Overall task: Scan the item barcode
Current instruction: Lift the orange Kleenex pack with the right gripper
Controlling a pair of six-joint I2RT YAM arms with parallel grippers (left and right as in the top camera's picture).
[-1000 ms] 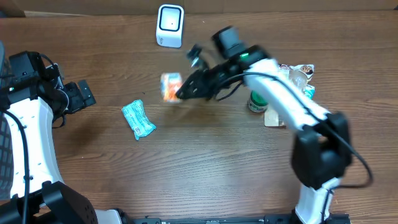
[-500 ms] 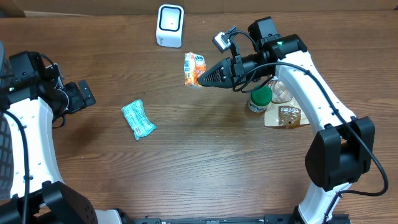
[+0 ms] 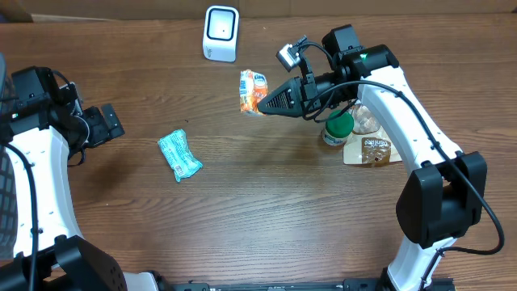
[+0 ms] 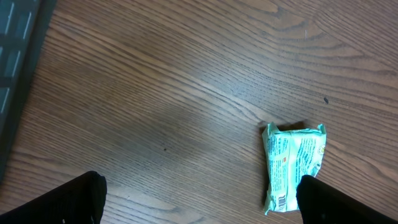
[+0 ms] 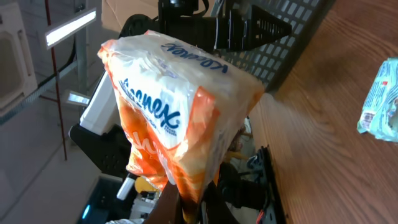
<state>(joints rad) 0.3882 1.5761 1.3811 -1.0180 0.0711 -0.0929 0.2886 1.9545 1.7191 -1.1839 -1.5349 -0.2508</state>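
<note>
Since a second ago the right gripper (image 3: pixel 261 106) has carried the tissue pack (image 3: pixel 252 87) rightward, now near the scanner (image 3: pixel 220 33); jaws clenched on its lower edge; arm stretched leftward; left gripper (image 3: pixel 109 124) released, idle.

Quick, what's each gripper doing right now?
Left gripper: open, holding nothing.
Right gripper: closed on the tissue pack.

Our left arm (image 3: pixel 36 162) and right arm (image 3: pixel 404 121) wear white shells over black joints; black cables (image 3: pixel 310 50) loop behind the tapered black right gripper (image 3: pixel 260 107), near a green light (image 3: pixel 365 56).
</note>
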